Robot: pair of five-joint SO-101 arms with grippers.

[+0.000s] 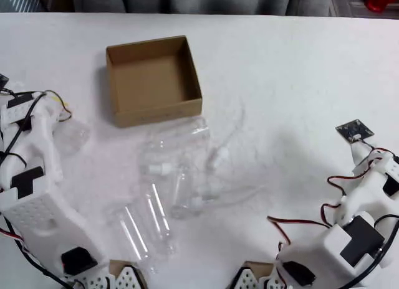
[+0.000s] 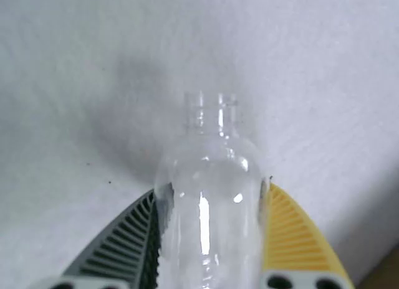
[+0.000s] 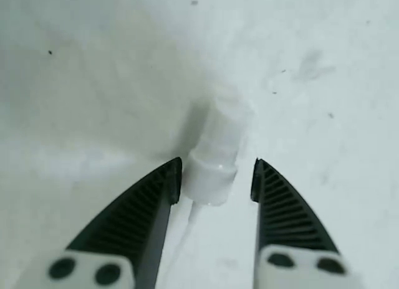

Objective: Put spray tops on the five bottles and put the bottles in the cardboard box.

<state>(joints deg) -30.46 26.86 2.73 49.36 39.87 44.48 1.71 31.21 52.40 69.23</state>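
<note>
While the cardboard box (image 1: pixel 163 111) holds nothing yet, the left pincer (image 2: pixel 212 193) clamps an uncapped bottle (image 2: pixel 211 153) and the right pincer (image 3: pixel 217 163), part open, straddles a spray top (image 3: pixel 219 139).

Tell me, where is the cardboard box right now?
In the high view, the cardboard box sits left of centre, toward the far side, just behind the pile of clear bottles.

White table (image 1: pixel 299 83): cardboard box (image 1: pixel 159 111), clear bottles (image 1: pixel 159 217), spray tops (image 1: pixel 218 157).
</note>
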